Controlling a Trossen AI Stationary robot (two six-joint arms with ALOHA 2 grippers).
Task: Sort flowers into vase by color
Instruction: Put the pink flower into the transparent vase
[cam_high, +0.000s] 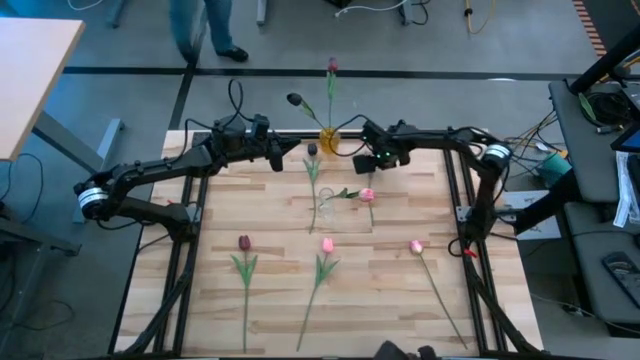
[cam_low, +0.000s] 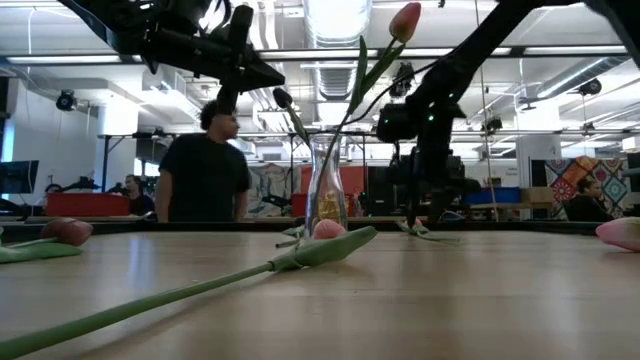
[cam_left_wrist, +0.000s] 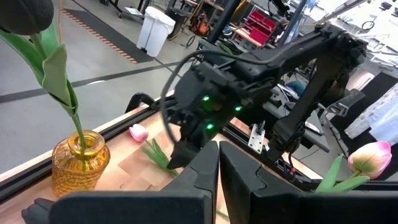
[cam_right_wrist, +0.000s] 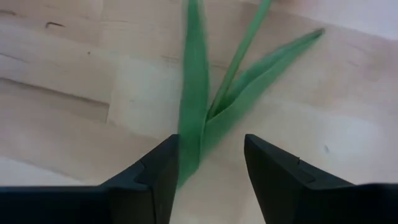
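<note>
Lying flat near the amber vase (cam_high: 329, 139): pink tulip (cam_high: 367, 195), leaves between parted, ungripping jaws of right gripper (cam_right_wrist: 208, 163). Risk: pinching a leaf only, stem slipping on lift. Left gripper (cam_left_wrist: 218, 163) clenched, empty, beside vase.

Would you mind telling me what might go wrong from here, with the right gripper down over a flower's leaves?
1. The right gripper is open astride the leaves of a flower lying flat on the table; closing here may pinch only a leaf, so the flower could dangle or slip.
2. The left gripper hovers shut close to the right arm near the yellow vase; lifting the flower could bring the arms together or nudge the vase.
</note>
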